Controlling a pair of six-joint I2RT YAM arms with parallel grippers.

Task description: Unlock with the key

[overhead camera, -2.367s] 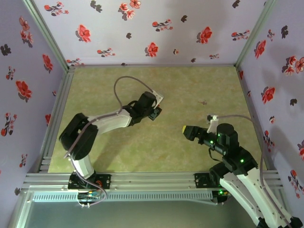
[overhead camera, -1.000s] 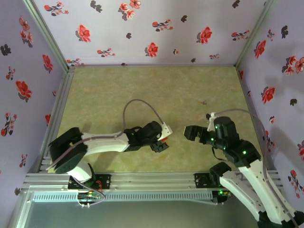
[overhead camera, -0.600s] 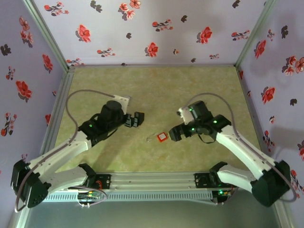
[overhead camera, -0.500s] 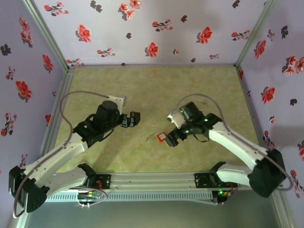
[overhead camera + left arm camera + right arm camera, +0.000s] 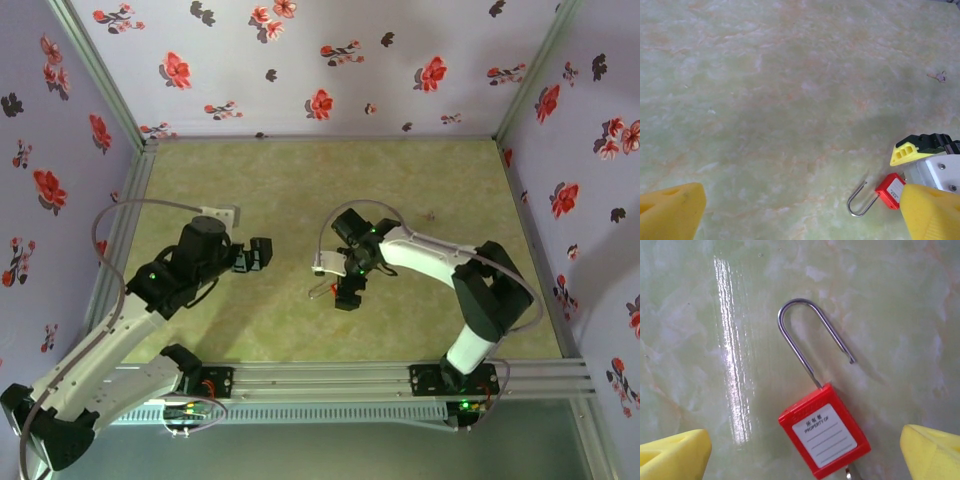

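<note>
One tiny purplish scrap or mark is showing on the green marbled tabletop (image 5: pixel 250 180), in its right half, beyond the forearm of the right arm and apart from both arms. In the left wrist view the scrap or mark is being shown near the upper right edge, too small for its shape to be made out.

Well apart from the scrap or mark, nearer the middle of the tabletop, a small red square-bodied padlock (image 5: pixel 824 440) with a white label is lying flat. Its thin steel shackle (image 5: pixel 810 330) is standing open, one end free of the body. A sliver of the metal key is showing at the lower edge of the padlock body, cut off by the frame.

The right end effector (image 5: pixel 347 292) is being held directly over the padlock with its yellow pads (image 5: pixel 675 455) spread wide, one at each side of the red body and apart from it.

The left end effector (image 5: pixel 258 255) is being held off to the left above bare tabletop, its own yellow pads (image 5: pixel 670 210) likewise spread wide. It is being pointed toward the padlock (image 5: pixel 890 187).
</note>
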